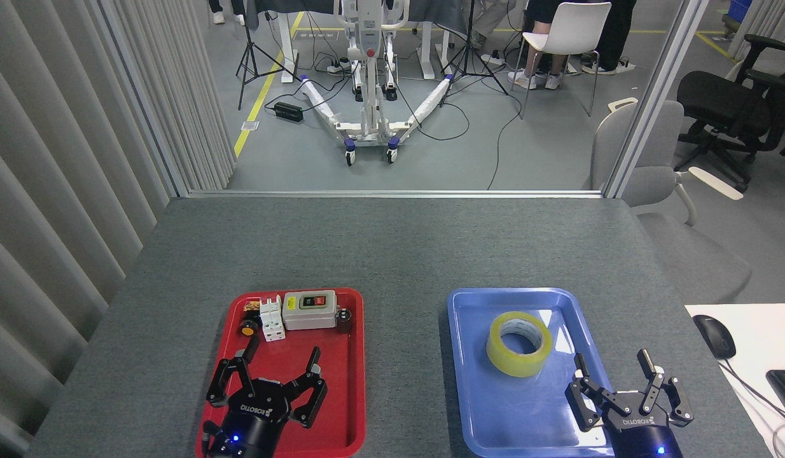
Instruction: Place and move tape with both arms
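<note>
Now: tape [519, 343] flat in blue tray [469, 381], untouched. Right gripper [628, 388] wide, near-right of roll; left gripper [265, 381] wide, empty, over red tray [354, 407]. Approach from above, straddle rim, close gently.

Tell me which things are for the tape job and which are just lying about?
For the job:
tape roll
blue tray holding it
left gripper, open
right gripper, open

Just lying about:
red tray
switch box
white circuit breaker
yellow push button
computer mouse
</note>
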Robot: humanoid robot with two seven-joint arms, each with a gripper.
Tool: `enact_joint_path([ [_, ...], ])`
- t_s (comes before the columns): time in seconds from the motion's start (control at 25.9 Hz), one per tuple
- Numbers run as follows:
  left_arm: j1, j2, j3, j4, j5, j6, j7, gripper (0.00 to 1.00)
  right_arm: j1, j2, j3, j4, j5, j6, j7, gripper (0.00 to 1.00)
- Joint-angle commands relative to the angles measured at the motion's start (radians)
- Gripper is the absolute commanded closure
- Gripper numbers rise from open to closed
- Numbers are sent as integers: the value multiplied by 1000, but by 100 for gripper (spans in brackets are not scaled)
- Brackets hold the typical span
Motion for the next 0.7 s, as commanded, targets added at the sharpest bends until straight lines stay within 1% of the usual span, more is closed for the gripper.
enact_joint_path([
  [0.0,0,0,46,7,21,-50,0,0,0,3,0,0,0,-1,5,0],
  [0.23,0,-1,46,13,23,-50,0,0,-1,-5,0,0,0,-1,5,0],
  [0.66,0,-12,45,16,24,-50,0,0,-1,0,1,0,0,-1,3,0],
])
